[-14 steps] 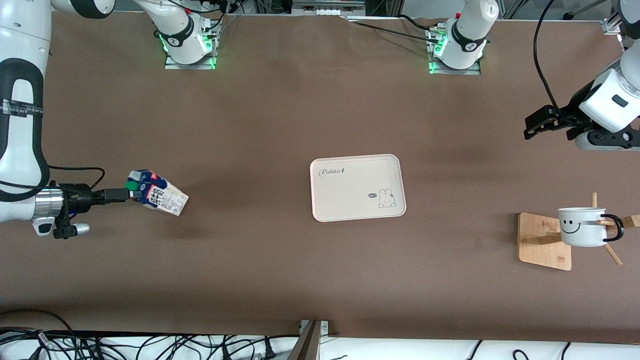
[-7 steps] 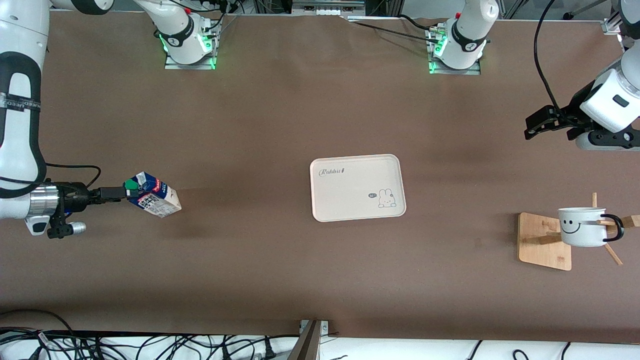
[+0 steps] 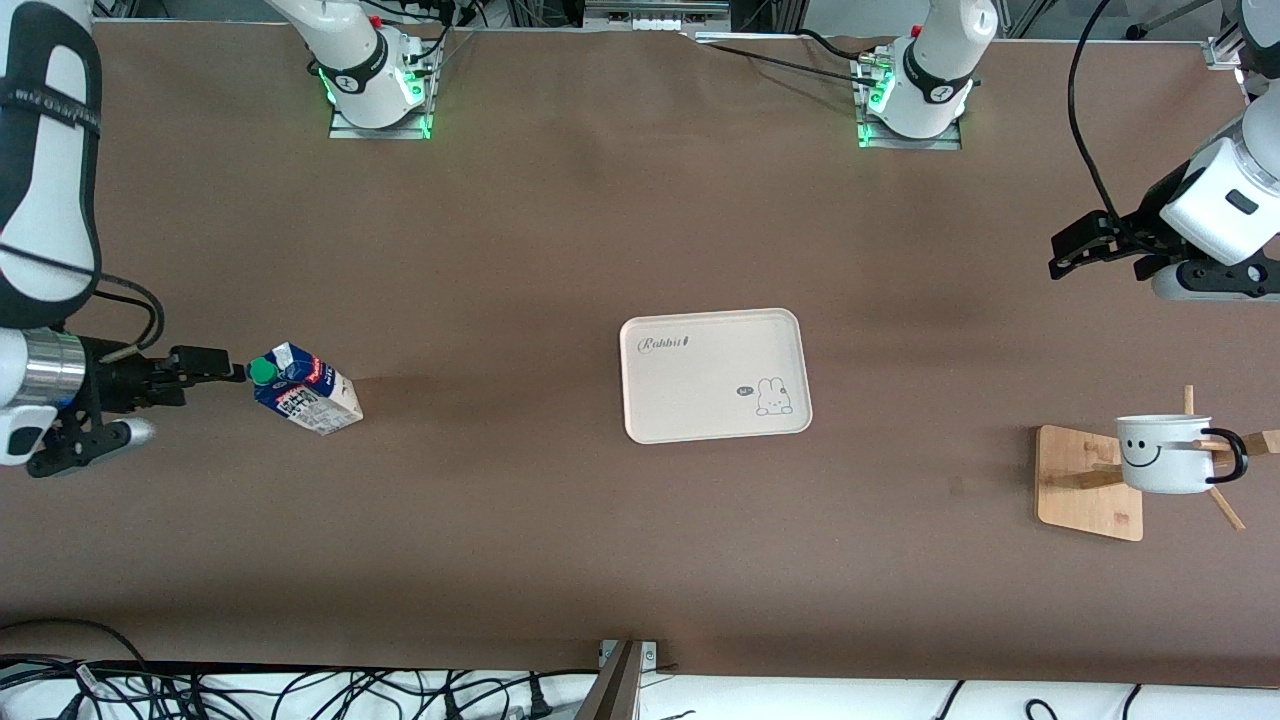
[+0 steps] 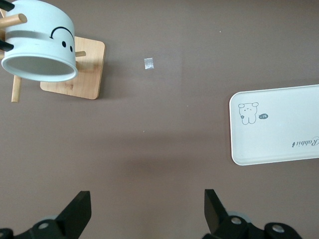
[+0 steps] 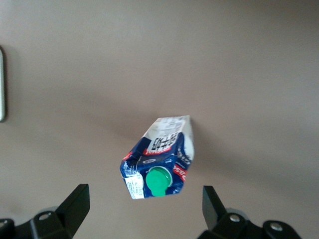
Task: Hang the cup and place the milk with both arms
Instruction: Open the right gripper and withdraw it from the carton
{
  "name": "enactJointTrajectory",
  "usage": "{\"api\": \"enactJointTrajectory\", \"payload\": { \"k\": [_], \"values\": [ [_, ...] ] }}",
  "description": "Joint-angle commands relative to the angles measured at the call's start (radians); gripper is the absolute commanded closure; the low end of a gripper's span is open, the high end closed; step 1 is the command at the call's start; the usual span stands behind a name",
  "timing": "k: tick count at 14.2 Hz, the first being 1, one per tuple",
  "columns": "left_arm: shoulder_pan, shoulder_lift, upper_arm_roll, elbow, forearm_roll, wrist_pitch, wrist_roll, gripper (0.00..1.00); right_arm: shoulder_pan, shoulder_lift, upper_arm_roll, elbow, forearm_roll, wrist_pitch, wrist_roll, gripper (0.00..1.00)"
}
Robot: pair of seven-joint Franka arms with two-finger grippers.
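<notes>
The milk [image 3: 305, 395] stands on the table near the right arm's end, green cap toward my right gripper [image 3: 228, 370]. That gripper is open and empty, just clear of the carton's cap side. In the right wrist view the milk [image 5: 162, 154] lies ahead of the spread fingers, and the right gripper [image 5: 144, 209] does not touch it. The cup [image 3: 1165, 455] hangs by its black handle on a peg of the wooden rack [image 3: 1085, 485] near the left arm's end. My left gripper [image 3: 1075, 250] is open and empty and waits over bare table. The left wrist view shows the cup [image 4: 40, 47] and that gripper [image 4: 148, 214].
A cream tray [image 3: 715, 375] with a rabbit print lies mid-table; it also shows in the left wrist view [image 4: 279, 129]. A small scrap of tape [image 3: 955, 487] lies beside the rack. Cables run along the table edge nearest the front camera.
My right gripper has let go of the milk and drawn back toward the right arm's end. The carton went from tilted in the grip to standing on the table. The left arm has not moved.
</notes>
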Motion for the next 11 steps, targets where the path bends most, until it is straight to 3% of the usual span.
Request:
{"api": "enactJointTrajectory", "payload": {
  "k": [1,8,11],
  "values": [
    [0.001,-0.007,-0.002,0.014,0.011,-0.020,-0.006,0.00,0.004,-0.007,0.000,0.074,-0.086,-0.019,-0.014,0.00],
    [0.001,-0.007,-0.002,0.014,0.011,-0.020,-0.006,0.00,0.000,-0.068,-0.015,0.147,-0.134,-0.152,-0.007,0.00],
    [0.001,-0.007,-0.002,0.012,0.011,-0.020,-0.006,0.00,0.003,-0.197,-0.017,0.035,-0.258,-0.115,0.003,0.00]
  ]
}}
